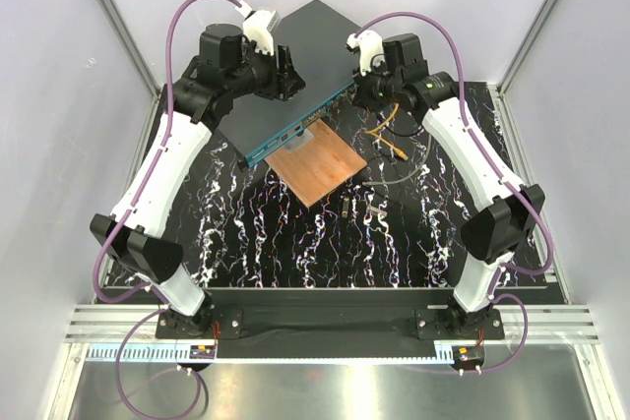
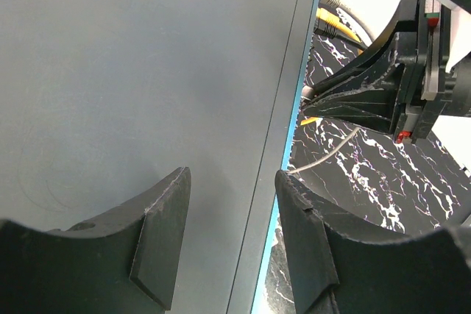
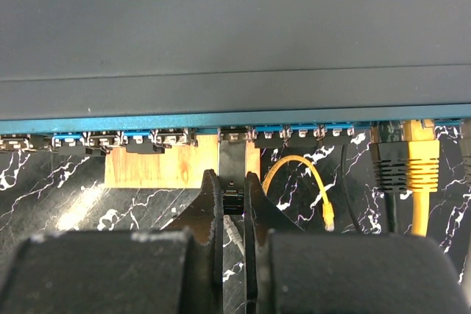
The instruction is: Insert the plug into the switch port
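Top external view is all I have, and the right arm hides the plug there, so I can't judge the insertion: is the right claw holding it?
Observer: Yes; the right wrist view shows the right claw shut on the small grey plug.
Operator: Lined up with a socket?
Observer: Its nose meets one socket in the narrow blue face of the large flat dark grey-teal metal switch; seated or not, I cannot tell.
Operator: And the left claw?
Observer: Open, empty, one finger above the switch's top, the other past its blue edge.
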`<move>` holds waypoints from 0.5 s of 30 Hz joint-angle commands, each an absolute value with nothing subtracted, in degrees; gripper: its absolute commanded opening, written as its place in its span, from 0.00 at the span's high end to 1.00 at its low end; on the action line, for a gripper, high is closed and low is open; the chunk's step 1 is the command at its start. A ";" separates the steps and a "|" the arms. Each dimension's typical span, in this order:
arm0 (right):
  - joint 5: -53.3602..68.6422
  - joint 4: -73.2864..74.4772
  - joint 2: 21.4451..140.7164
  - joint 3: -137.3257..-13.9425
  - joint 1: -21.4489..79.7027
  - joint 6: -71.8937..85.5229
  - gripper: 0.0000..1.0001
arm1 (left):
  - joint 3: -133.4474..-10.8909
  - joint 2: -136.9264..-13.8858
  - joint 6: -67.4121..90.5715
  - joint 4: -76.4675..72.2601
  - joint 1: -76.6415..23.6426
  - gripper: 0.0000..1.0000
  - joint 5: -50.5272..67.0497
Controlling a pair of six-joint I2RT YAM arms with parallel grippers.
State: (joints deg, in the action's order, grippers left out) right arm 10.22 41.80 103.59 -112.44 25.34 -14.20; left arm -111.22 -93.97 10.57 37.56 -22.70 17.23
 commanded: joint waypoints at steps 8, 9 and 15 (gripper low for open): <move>9.93 34.72 104.94 -118.30 26.54 -12.40 1.00 | -111.09 -93.52 10.81 34.01 -22.76 0.45 17.84; 10.11 34.72 105.12 -119.17 26.46 -12.31 0.98 | -111.09 -93.52 10.81 34.01 -22.76 0.45 17.93; 11.07 35.24 105.64 -121.11 26.63 -12.22 0.91 | -110.83 -93.43 10.72 34.01 -22.76 0.45 17.75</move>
